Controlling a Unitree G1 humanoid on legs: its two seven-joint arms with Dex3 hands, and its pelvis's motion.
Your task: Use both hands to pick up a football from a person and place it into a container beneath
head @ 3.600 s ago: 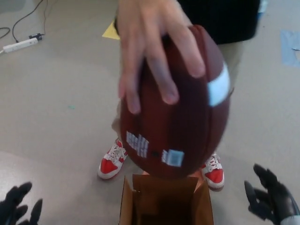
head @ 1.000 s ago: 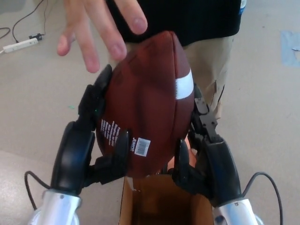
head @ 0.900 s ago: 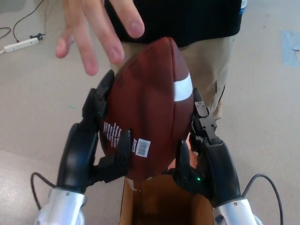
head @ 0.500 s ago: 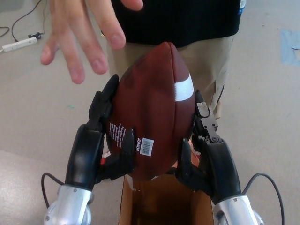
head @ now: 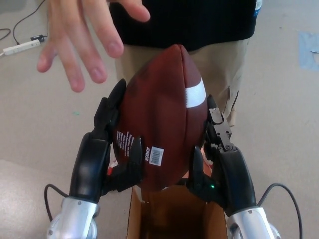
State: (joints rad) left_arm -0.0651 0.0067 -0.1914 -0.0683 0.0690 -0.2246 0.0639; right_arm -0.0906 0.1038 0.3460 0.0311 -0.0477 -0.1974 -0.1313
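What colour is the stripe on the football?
White, on the brown leather football; stripe clearest in the head view.

The football (head: 164, 114) bears white printed lines, too small to read, a word beside them that appears to read "JUNIOR", and a white barcode sticker (head: 156, 155).

close head view, looking down

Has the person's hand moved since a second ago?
Yes. The person's hand has drifted left, away from the football, toward the power strip.
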